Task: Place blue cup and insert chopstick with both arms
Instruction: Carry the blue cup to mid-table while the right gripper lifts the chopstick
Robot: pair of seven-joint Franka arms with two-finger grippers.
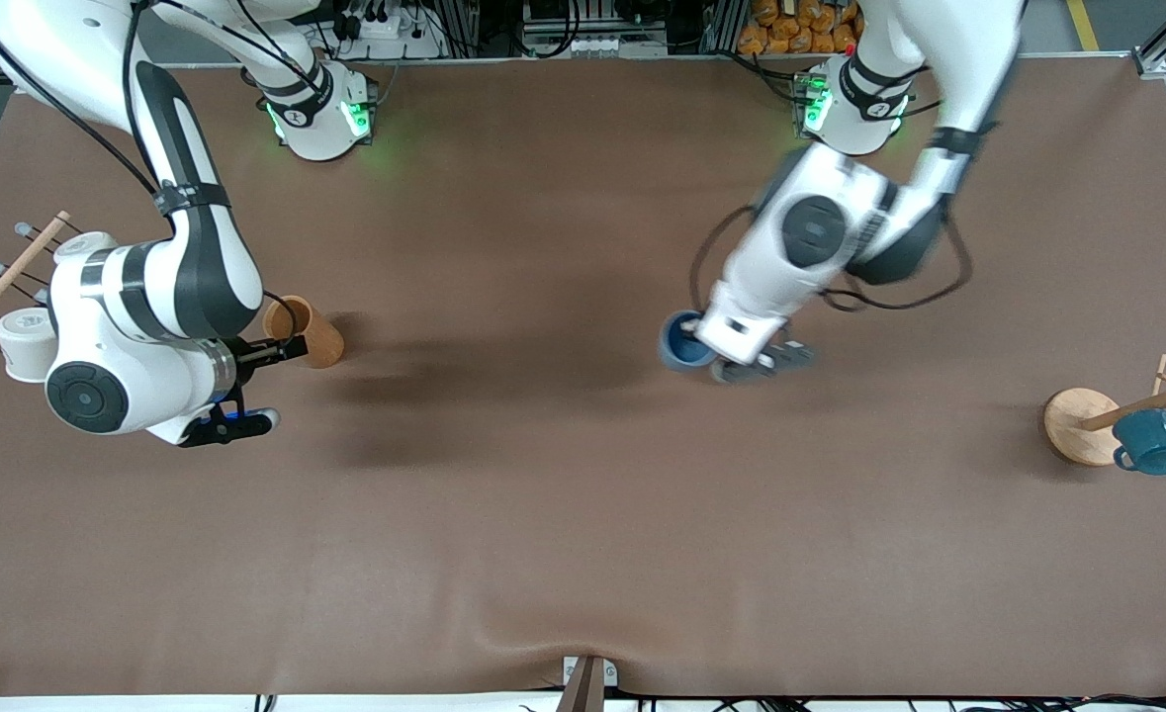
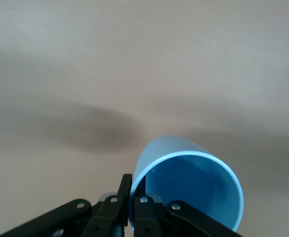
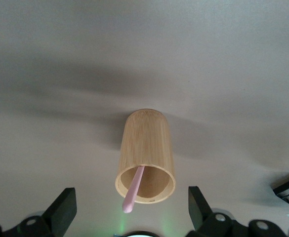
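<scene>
Blue cup (image 2: 188, 190) was pinched by its rim in the closed left hand (image 2: 132, 200), carried above the bench (image 1: 543, 494), not yet placed. Right hand (image 3: 129, 207) hung wide open and empty over the brown cup (image 3: 145, 155) holding the chopstick (image 3: 133, 190); setting the cup down upright seemed next.

We see the blue cup (image 2: 193, 187), a plain light-blue tumbler without a handle, pinched by its rim and carried tilted above the middle of the brown table, its open mouth showing a smooth, bare interior. In the front view (image 1: 683, 341) only part of its rim and wall shows. The chopstick (image 3: 133, 189), a thin pale-pink stick, leans inside an upright brown wooden cup toward the right arm's end of the table, its tip poking out past the rim.
</scene>
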